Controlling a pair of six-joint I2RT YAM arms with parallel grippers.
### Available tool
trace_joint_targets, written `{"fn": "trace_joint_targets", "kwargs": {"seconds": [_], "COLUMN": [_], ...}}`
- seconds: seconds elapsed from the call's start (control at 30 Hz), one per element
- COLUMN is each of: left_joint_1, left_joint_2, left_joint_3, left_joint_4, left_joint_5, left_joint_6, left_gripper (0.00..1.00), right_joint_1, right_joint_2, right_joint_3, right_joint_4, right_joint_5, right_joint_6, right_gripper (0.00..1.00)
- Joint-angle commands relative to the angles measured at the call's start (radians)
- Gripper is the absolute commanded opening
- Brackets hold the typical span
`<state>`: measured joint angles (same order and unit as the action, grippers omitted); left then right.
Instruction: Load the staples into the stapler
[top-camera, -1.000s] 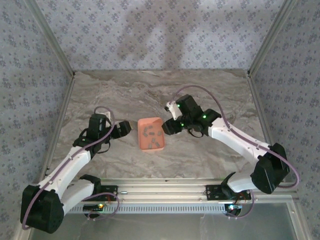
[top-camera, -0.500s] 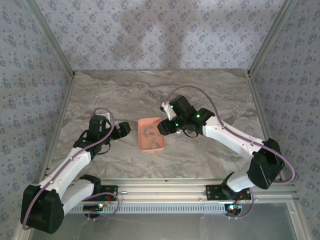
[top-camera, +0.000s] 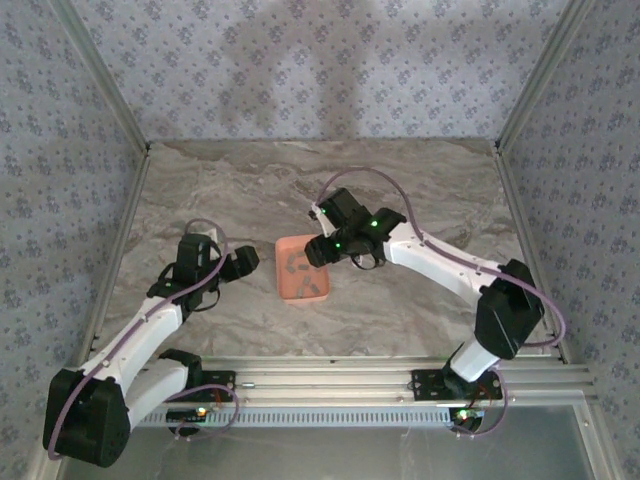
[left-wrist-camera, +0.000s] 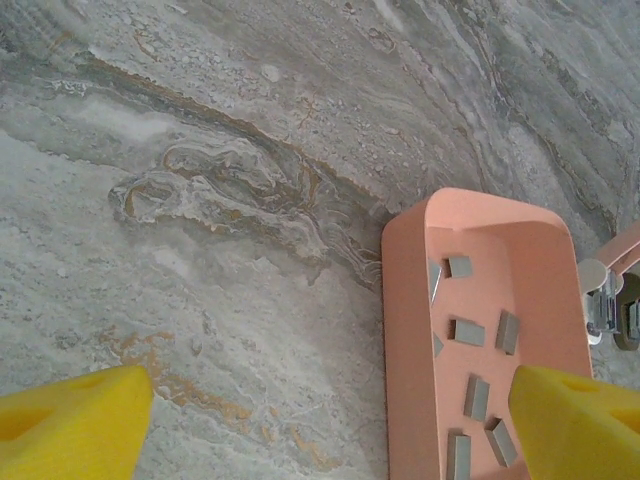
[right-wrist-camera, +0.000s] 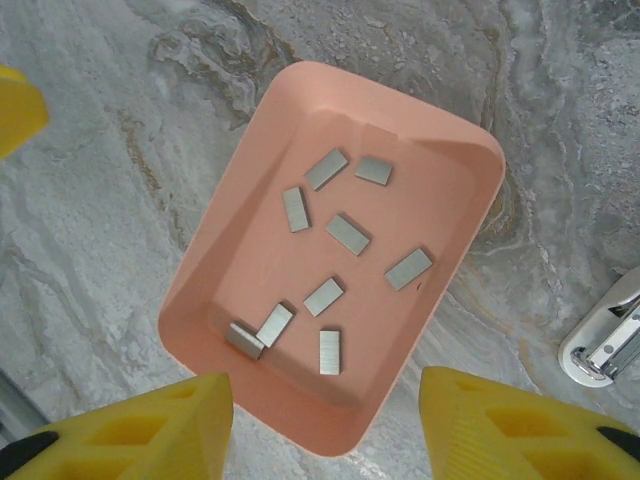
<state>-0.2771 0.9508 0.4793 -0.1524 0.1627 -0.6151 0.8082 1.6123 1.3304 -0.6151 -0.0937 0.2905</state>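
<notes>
we note left gripper (left-wrist-camera: 330, 400) and right gripper (right-wrist-camera: 325, 420) released, the latter above the salmon-orange rectangular tray (right-wrist-camera: 440, 160), evidently to pick dark grey staple strips (right-wrist-camera: 348, 233).

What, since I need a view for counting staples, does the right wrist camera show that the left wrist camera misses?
Right wrist: the whole tray floor and all nine staples. Left wrist: a broad stretch of marble table beside the tray, which runs off the frame. Both: the tray, staples, and part of the stapler at the right edge.
</notes>
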Motion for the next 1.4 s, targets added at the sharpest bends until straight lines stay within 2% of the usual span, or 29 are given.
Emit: {"fn": "trace_joint_targets", "kwargs": {"seconds": [0.0, 0.33, 0.63, 0.83, 1.37], "left_joint_1": [0.012, 0.028, 0.065, 0.080, 0.085], "left_joint_2": [0.000, 0.007, -0.001, -0.016, -0.023], "left_joint_3": [-0.015, -0.023, -0.036, -0.042, -0.040], "left_joint_4": [0.032, 0.035, 0.031, 0.021, 0.008], "left_joint_5": [-0.010, -0.008, 0.016, 0.019, 0.019], "left_joint_6": [-0.008, -0.002, 0.003, 0.003, -0.003], "left_gripper": [0.92, 0.92, 0.92, 0.92, 0.91], "right_joint_1": [0.010, 0.043, 0.083, 0.073, 0.048], "right_joint_2": [0.060, 0.265, 0.402, 0.460, 0.544], "right_joint_3": [0.068, 0.258, 0.348, 0.368, 0.412], "right_joint_4": [-0.062, -0.204, -0.309, -0.300, -0.236], "right_joint_5": [0.023, 0.031, 0.022, 0.066, 0.070], "right_joint_6": [0.041, 0.024, -0.375, -0.545, -0.585], "right_gripper": [0.53, 0.47, 0.46, 0.47, 0.48]}}
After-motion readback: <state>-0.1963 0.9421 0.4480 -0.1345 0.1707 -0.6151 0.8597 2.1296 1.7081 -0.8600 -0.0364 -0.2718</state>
